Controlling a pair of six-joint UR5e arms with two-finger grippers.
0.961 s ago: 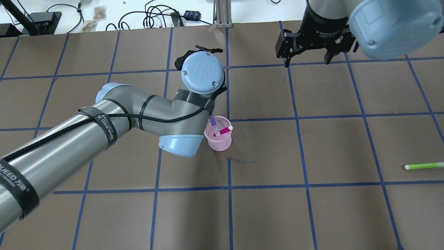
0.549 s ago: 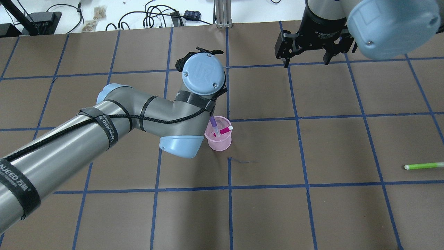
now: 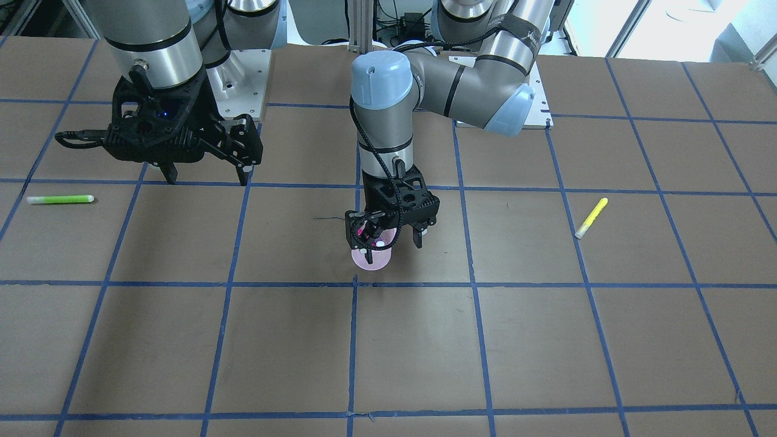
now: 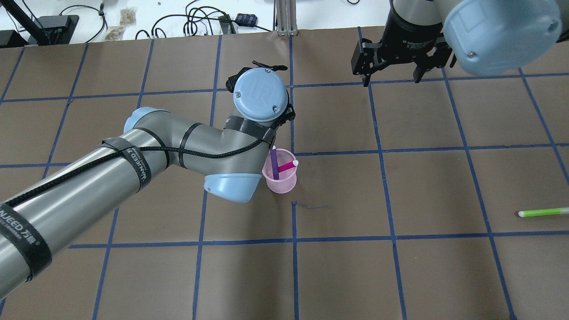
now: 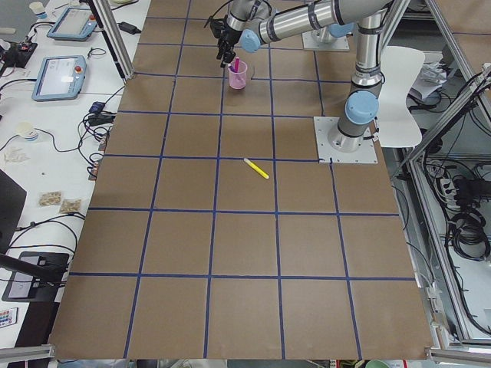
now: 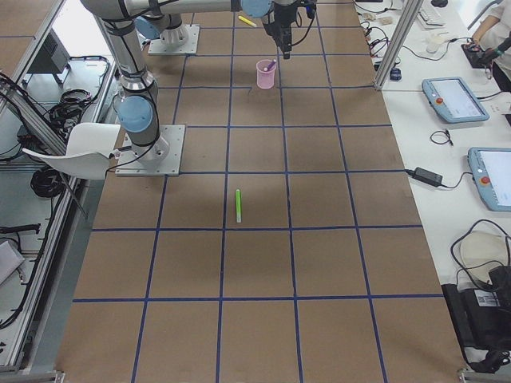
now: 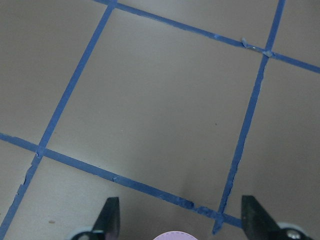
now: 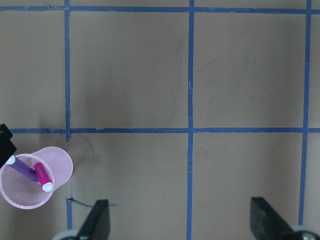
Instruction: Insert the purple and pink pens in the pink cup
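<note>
The pink mesh cup [image 4: 281, 181] stands near the table's middle. The purple pen [image 4: 274, 165] and the pink pen [image 4: 288, 166] both stand inside it, leaning on the rim; they also show in the right wrist view, purple pen [image 8: 22, 167] and pink pen [image 8: 43, 176]. My left gripper [image 3: 386, 243] hangs open and empty just above the cup [image 3: 371, 260], its fingers [image 7: 108, 220] wide apart. My right gripper [image 4: 393, 82] is open and empty, well off to the far right of the cup [image 8: 56, 161].
A green pen [image 4: 542, 212] lies on the table at the right edge. A yellow pen [image 3: 591, 217] lies on my left side, apart from the cup. Cables and boxes sit beyond the table's far edge.
The purple pen has dropped from a slant under my left wrist and now stands free in the cup, its white end showing. My left wrist has stayed almost still.
</note>
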